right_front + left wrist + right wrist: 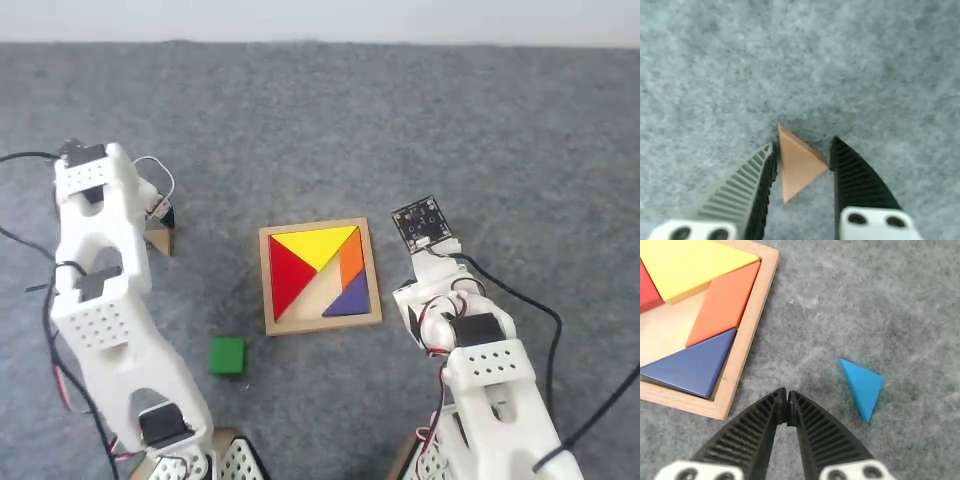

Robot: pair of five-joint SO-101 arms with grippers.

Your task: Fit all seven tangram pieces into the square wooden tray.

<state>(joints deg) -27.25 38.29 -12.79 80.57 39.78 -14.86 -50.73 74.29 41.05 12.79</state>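
We see the square wooden tray (320, 324) lying flat in the middle of the grey felt-like surface (300, 120), between the two arms; four pieces sit in it: a large yellow triangle (315, 245) along the far side, a large red triangle (287, 275) along the side toward the left arm, an orange parallelogram (351, 264) along the side toward the right arm, and a dark blue triangle (351, 298) in the near corner on that side; bare wood shows between the red and blue pieces. A green square piece (227, 355) lies on the surface outside the tray, off its near corner on the left arm's side.

The left gripper (803, 145) sits low over a small tan wooden triangle (797, 165), well apart from the tray; its fingers (747, 187) are spread with the triangle between them; we cannot tell whether they touch it.

The right gripper (787, 392) hangs over bare surface just outside the tray's corner by the dark blue triangle; its fingers (815, 425) are pressed together on nothing; a small light blue triangle (863, 386) lies flat nearby, apart from fingertips and tray.
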